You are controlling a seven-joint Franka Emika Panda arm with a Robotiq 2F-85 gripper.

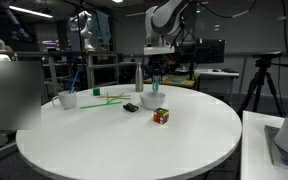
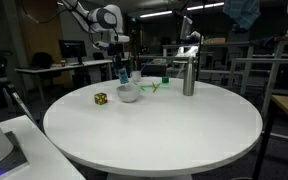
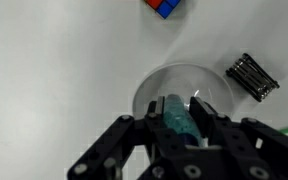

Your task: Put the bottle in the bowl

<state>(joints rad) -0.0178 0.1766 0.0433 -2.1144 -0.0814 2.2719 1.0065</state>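
Pincer clenched on bottle, hanging over bowl near edge of surface. Seemingly centred. Advise: lower straight until base nears bowl floor, then release; avoid rim.

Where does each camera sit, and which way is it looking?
Exterior view: beside the round white table, facing across it at the robot arm and small round white bowl.
Exterior view: at another table edge; arm at left, tall grey metal bottle at right.
Wrist view: on the wrist, looking down; the gripper holds the slim teal-blue bottle over the bowl.
Shared: all three show the bowl and colourful cube.
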